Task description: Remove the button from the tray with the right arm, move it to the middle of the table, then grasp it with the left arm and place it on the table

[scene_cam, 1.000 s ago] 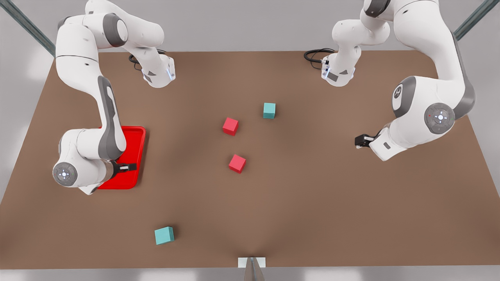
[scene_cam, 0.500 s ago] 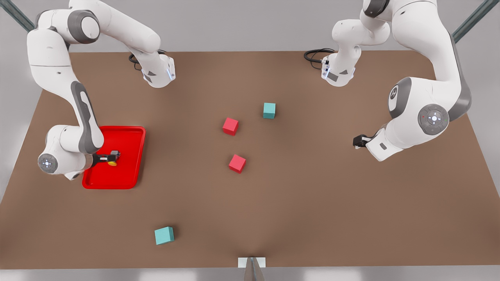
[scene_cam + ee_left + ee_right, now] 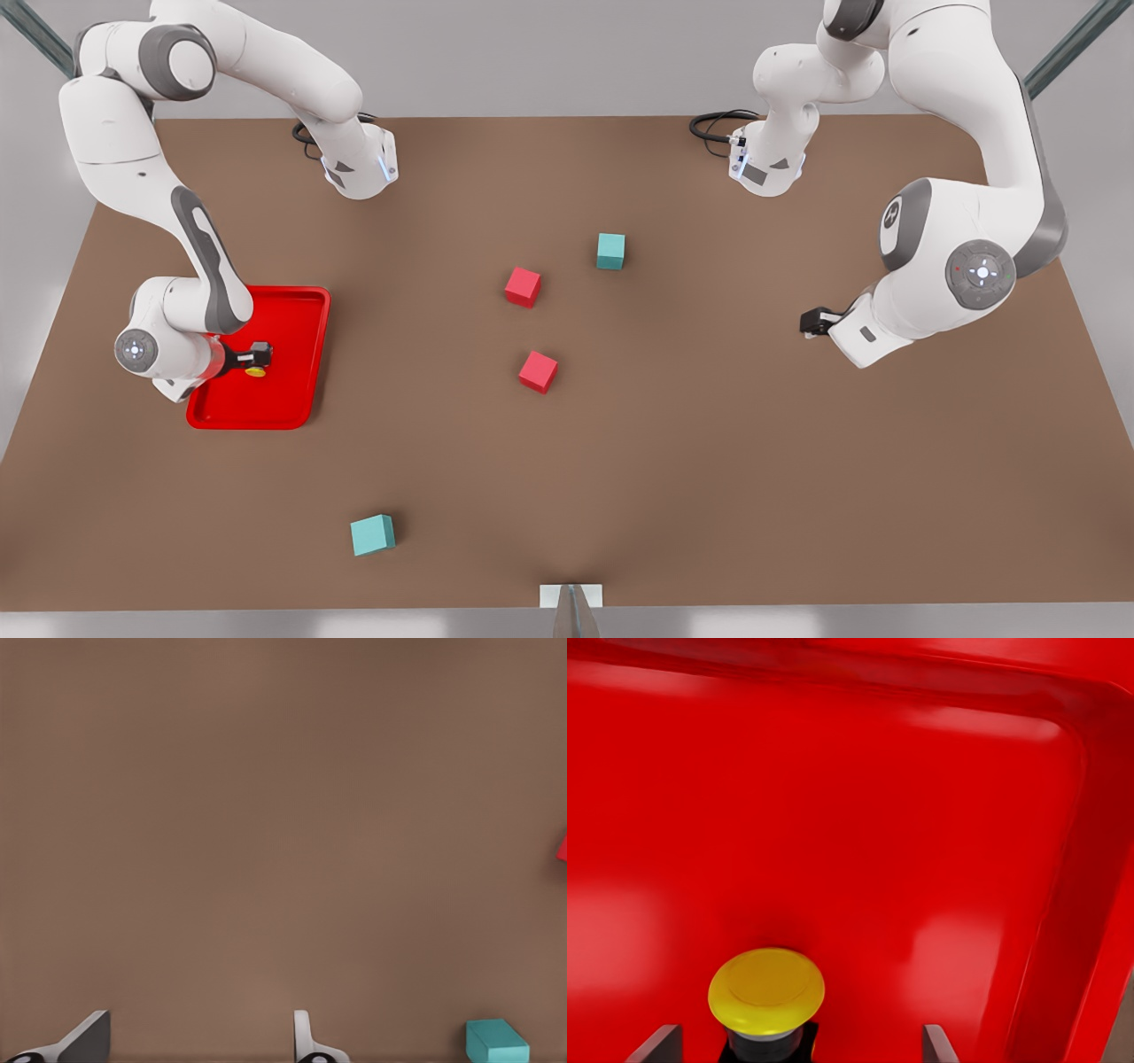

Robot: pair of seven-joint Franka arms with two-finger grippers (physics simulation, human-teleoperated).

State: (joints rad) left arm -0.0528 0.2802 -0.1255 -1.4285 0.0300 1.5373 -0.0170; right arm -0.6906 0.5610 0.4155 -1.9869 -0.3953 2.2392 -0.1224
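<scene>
Button (image 3: 766, 992): lay in tray (image 3: 301, 306), ungrasped
Right claw (image 3: 257, 356): open around it
Left claw (image 3: 811, 321): open, waiting
Left: everything

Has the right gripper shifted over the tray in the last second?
Yes. The right gripper has pulled back from the tray's rim nearest the table's middle, and now sits over the tray's inside beside the button.

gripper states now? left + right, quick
Right hand: open, fingers either side of the button in the tray.
Left hand: open, waiting over bare table.
</scene>
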